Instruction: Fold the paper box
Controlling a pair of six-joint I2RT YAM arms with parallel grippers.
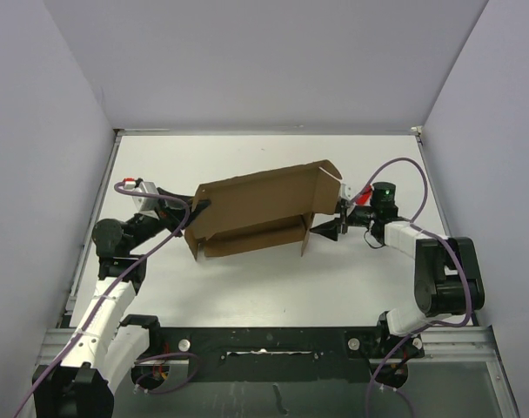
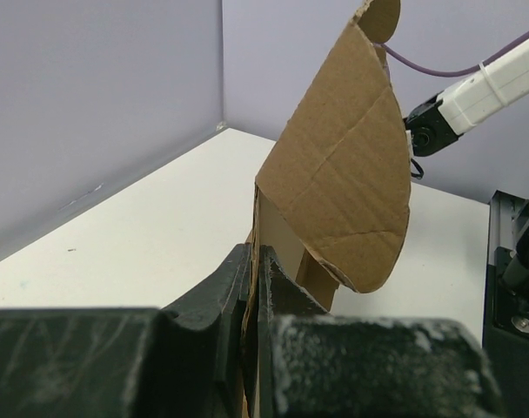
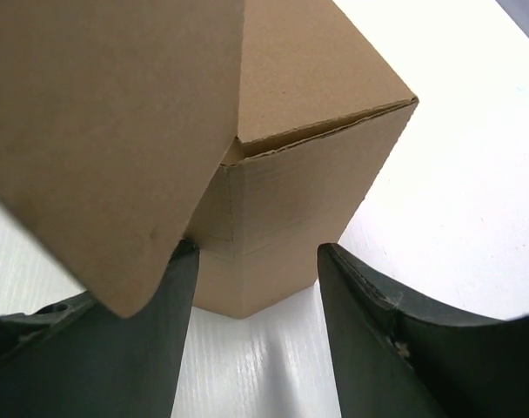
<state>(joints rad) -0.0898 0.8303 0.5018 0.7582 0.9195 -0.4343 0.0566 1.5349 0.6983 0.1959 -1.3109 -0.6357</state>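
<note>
The brown cardboard paper box (image 1: 256,213) is held up partly folded above the middle of the white table, its flaps raised. My left gripper (image 1: 197,207) is shut on the box's left edge; in the left wrist view the black fingers (image 2: 221,300) pinch a thin cardboard wall (image 2: 257,226), with a rounded flap (image 2: 347,165) standing above. My right gripper (image 1: 327,229) is open at the box's right end. In the right wrist view its fingers (image 3: 369,296) stand apart on either side of a box corner (image 3: 273,235), with a flap (image 3: 108,131) overhanging the left finger.
Grey walls enclose the white table (image 1: 264,287) on the left, back and right. A metal rail (image 1: 273,340) with the arm bases runs along the near edge. A purple cable (image 1: 404,165) loops above the right arm.
</note>
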